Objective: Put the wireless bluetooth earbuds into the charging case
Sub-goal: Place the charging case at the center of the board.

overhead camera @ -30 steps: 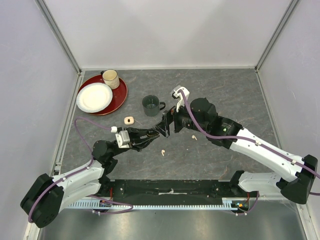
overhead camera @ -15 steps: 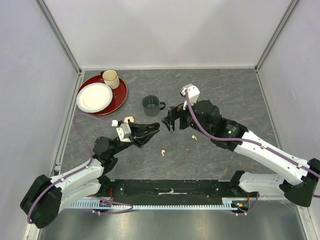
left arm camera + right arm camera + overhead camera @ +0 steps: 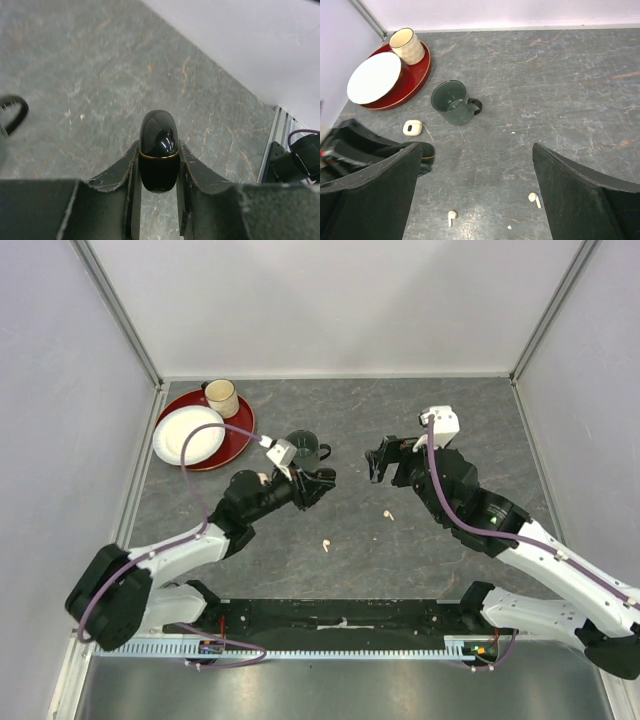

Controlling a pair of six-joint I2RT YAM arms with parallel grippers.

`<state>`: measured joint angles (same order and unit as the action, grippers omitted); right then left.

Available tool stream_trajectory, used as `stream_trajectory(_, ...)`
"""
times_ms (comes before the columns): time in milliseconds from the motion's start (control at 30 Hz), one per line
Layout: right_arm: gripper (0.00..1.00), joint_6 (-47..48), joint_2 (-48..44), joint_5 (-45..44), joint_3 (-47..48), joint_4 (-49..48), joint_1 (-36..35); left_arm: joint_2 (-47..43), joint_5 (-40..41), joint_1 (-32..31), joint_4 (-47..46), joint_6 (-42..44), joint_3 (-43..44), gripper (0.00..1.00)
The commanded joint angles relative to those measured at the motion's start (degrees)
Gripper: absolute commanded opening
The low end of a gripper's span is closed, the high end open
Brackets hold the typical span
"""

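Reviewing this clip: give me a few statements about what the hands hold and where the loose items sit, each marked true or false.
1. The left hand is shut on a glossy black charging case. True.
2. The right hand grips a white earbud. False: it is open and empty, above the table.
3. Two white earbuds lie loose on the table, apart from each other. True.
4. The green mug stands on the red tray. False: it stands upright on the table beside the tray, which carries a white plate and a cream cup.
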<state>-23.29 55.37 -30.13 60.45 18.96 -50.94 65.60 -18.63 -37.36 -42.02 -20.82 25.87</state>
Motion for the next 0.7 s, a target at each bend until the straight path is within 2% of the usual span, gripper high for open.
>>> stream_trajectory(0,0.98,-1.3,-2.4,-3.0,-1.3,-1.2,1.3,8.9,0.5,0.0,6.4,-10.4,7.5,0.02)
stream_trajectory(233,0.98,-0.7,-4.0,-2.4,-1.8,-1.2,2.2,21.0,1.0,0.1,5.4,-22.5,12.0,0.02)
stream_trajectory(533,0.98,0.9,-6.2,-3.0,-2.7,-1.0,3.7,34.1,0.4,0.1,-1.5,-33.0,13.1,0.02)
stream_trajectory(667,0.98,1.7,-6.9,-3.3,-3.1,-1.0,4.4,36.7,1.6,-0.2,-1.8,-35.6,13.5,0.08)
